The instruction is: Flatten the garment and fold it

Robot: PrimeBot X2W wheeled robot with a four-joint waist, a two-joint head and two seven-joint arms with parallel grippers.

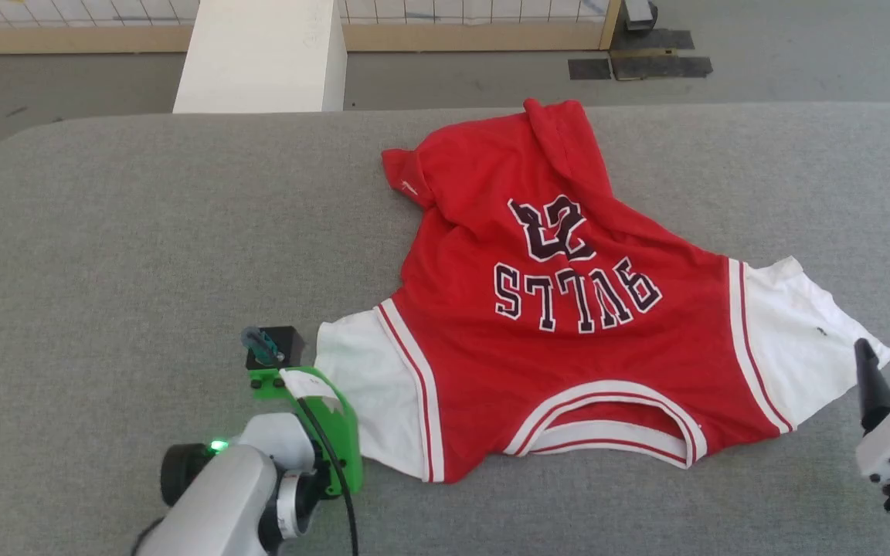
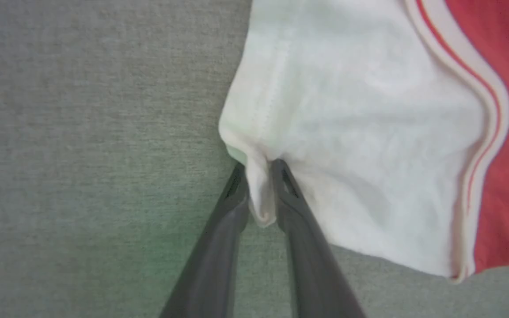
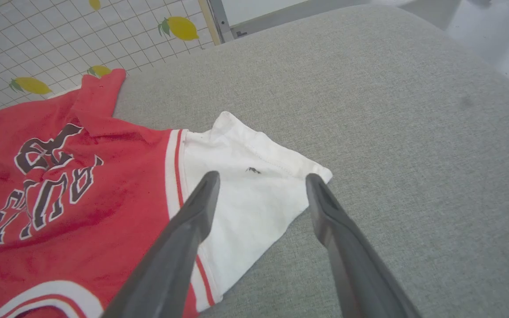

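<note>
Item: red jersey (image 1: pixel 568 340), soft, far end bunched toward the far edge of the table (image 1: pixel 144 232) | table: grey woven cover, rounded corner, near edge cut off | left gripper (image 2: pixel 259 164): clamped on white sleeve fold, tips hidden behind green mount (image 1: pixel 329 432) in head view | right gripper (image 3: pixel 263 179): fingers apart over other sleeve

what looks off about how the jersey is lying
The garment isn't flat: its far red end is bunched and folded over, and a small dark speck marks the white sleeve near the right gripper.
</note>
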